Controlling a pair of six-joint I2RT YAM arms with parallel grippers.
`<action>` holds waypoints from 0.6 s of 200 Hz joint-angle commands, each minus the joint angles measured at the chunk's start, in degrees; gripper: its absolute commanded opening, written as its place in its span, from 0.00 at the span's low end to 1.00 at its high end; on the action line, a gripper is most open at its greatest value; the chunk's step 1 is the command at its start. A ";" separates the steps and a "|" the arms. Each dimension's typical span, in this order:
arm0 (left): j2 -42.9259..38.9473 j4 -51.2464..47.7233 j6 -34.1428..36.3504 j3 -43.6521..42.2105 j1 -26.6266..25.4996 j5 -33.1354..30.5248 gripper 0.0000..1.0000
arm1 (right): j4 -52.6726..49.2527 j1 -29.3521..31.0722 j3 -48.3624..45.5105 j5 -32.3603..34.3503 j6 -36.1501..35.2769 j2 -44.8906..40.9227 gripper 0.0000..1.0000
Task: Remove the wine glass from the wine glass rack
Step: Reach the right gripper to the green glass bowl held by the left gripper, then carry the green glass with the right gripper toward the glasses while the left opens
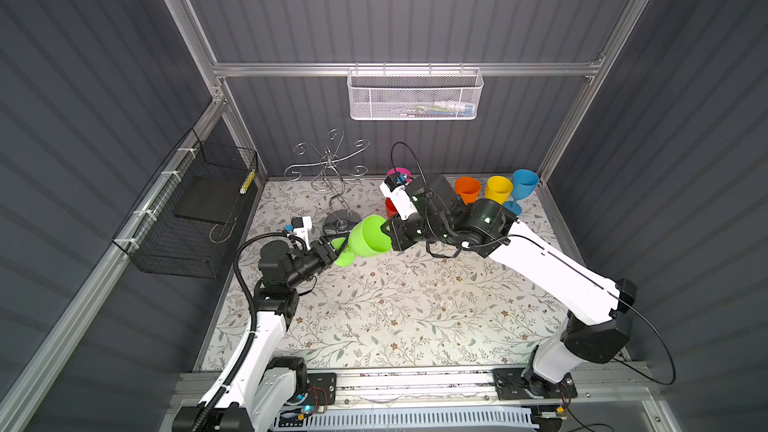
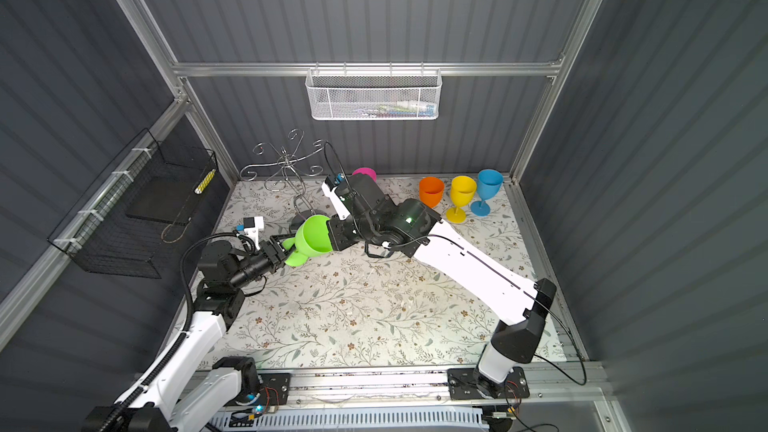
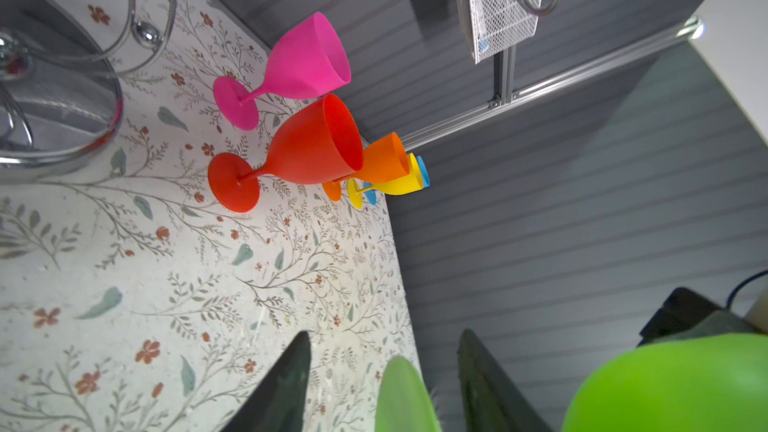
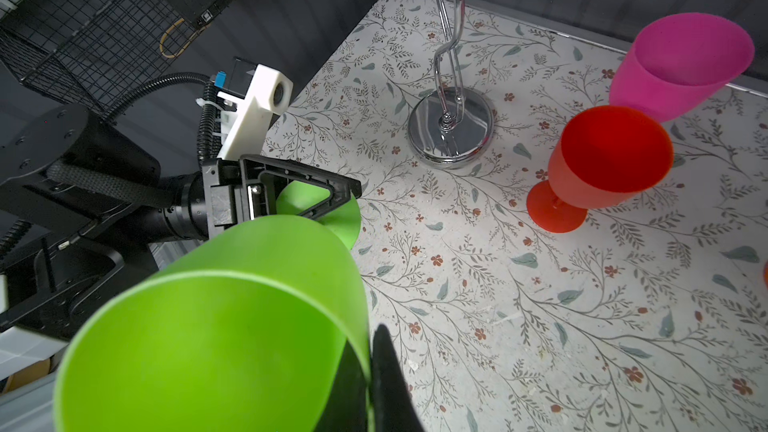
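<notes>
Right wrist view alone shows right end effector (image 4: 368, 371) clamping green wine glass (image 4: 232, 317). Around its foot, left end effector (image 3: 384, 384) gapes

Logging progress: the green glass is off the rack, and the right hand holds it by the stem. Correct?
Not by the stem: the right hand pinches the green glass at its rim, as the right wrist view shows. It is off the rack.

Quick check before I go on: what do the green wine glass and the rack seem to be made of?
The green wine glass is likely plastic, matte and slightly translucent: light glows through its wall, with no glassy sparkle. The wine glass rack looks like chromed metal wire, polished: its round base mirrors the surroundings.
</notes>
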 commanded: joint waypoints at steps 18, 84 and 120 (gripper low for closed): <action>-3.55 -9.40 5.79 2.71 -0.25 -1.97 0.89 | -3.72 -0.13 -2.01 1.06 -1.11 -3.99 0.00; -6.43 -17.09 9.73 3.71 -0.25 -5.35 1.00 | -10.93 -4.89 -9.76 5.25 -4.35 -10.06 0.00; -8.57 -19.28 10.53 3.66 -0.25 -6.28 1.00 | -13.16 -10.73 -10.66 11.09 -5.78 -6.38 0.00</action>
